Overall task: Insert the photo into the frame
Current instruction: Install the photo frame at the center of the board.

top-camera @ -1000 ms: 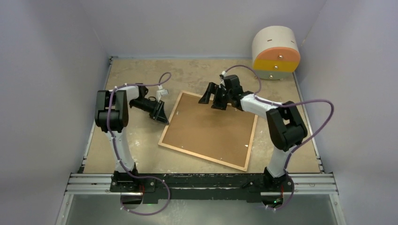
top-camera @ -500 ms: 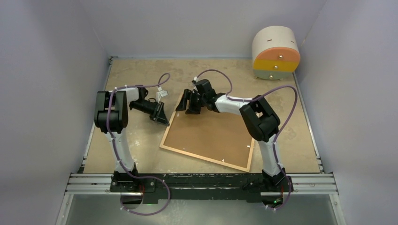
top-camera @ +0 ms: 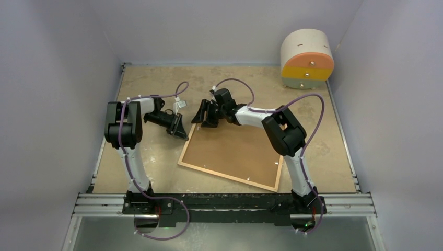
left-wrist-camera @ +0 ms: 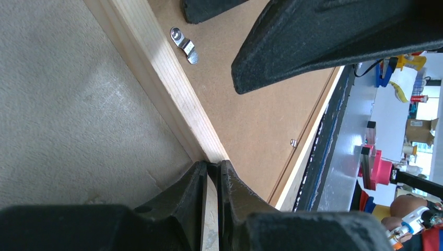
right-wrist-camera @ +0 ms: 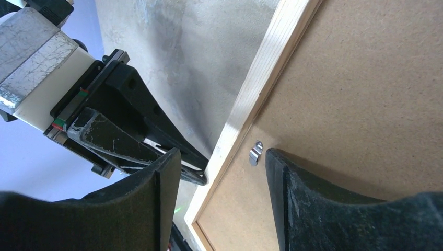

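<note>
The frame [top-camera: 224, 176] lies face down on the table, with the brown fibreboard backing panel [top-camera: 235, 146] set in it. The photo is out of view. My left gripper [top-camera: 184, 135] is closed on the frame's left moulding [left-wrist-camera: 156, 68], holding it between its tips; it also shows in the left wrist view [left-wrist-camera: 212, 166]. My right gripper [top-camera: 203, 116] is open over the frame's far left corner. In the right wrist view [right-wrist-camera: 222, 157] its jaws straddle the moulding [right-wrist-camera: 266, 68], with a small metal clip [right-wrist-camera: 255, 151] beside the right finger.
A round white drawer unit with orange and yellow fronts [top-camera: 307, 57] stands at the back right. Grey walls close in the table on three sides. A metal rail [top-camera: 224, 201] runs along the near edge. Another clip [left-wrist-camera: 294, 143] sits on the panel's near side.
My right gripper has swung left along the frame's far edge, from its middle to the far left corner. The left gripper and the frame have hardly moved.
</note>
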You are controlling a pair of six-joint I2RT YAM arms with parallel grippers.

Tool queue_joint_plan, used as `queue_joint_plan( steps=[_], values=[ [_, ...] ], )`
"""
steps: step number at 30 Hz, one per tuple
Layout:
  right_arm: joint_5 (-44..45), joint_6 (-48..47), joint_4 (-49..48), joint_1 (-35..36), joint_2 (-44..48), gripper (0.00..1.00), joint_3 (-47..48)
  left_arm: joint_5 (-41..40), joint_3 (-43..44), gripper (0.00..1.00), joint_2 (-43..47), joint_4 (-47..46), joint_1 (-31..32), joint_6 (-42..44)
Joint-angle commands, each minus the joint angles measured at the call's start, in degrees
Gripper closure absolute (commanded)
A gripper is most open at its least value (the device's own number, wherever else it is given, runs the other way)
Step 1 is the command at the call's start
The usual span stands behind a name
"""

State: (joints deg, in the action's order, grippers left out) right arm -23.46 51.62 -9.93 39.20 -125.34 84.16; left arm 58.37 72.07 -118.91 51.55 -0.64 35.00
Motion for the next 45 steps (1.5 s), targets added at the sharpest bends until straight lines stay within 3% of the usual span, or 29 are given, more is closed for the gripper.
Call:
queue_joint_plan(
  steps=[1,23,45],
  values=[
    [-2.1,2.3,-0.4,0.8,-1.0,0.38,0.6,-1.9,-0.4,0.87,1.1,-5.5,-0.1,1.3],
    [-4.2,7.0,-3.4,1.5,-3.3,0.40,1.3,-3.0,-1.0,0.88,2.4,-5.9,1.2,2.2],
    [-0.4,12.5,-6.0,1.7,-4.1,0.43,1.6,-3.4,-1.5,0.90,2.7,-6.6,2.9,1.9]
  ],
)
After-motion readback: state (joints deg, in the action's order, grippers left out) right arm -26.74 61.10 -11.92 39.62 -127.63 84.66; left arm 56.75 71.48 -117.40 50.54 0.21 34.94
